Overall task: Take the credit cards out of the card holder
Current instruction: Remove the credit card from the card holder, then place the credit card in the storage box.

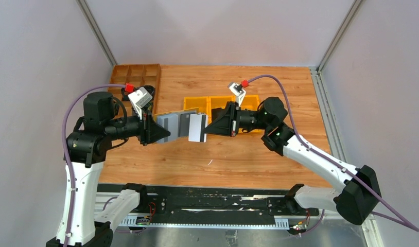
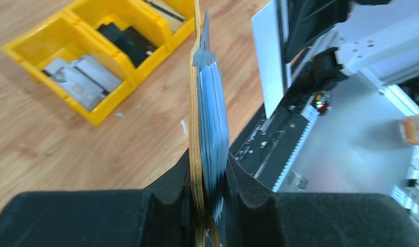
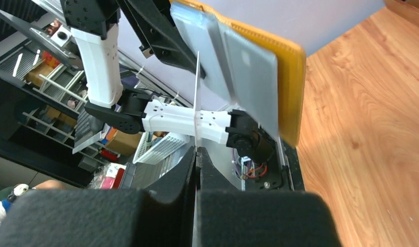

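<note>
Closest in view are my own fingers. My left gripper [image 2: 210, 170] is clenched on the holder [image 3: 291, 87], taking its near end, cover and pleats together. My right gripper [image 3: 197, 152] is clamped on one white card [image 1: 198, 127], seen edge-on from that wrist.

1. Table [image 1: 248, 154]: lies well below the holder, which hangs in the air between my two arms.
2. Bins [image 2: 112, 105]: stand on the table beyond and below the holder. Loose cards [image 2: 81, 77], grey and black, lie in them.
3. Holder: edge-on to my left wrist, yellow cover on one side, grey pockets on the other. I judge it soft and light. It will likely bend under a sideways pull, so the clamp belongs at the near end, clear of the pocket mouths.
4. Cards [image 3: 251, 77]: a stack sits in the holder's pockets.
5. White card: just beside the holder's free end. Whether its last corner has cleared the pocket I cannot tell.

Handling, as a judgement: each card is thin, stiff, light and slick. Take hold flat across both faces at the exposed long edge and draw straight along the pocket. A skewed pull may jam the card or drag a neighbour out.
</note>
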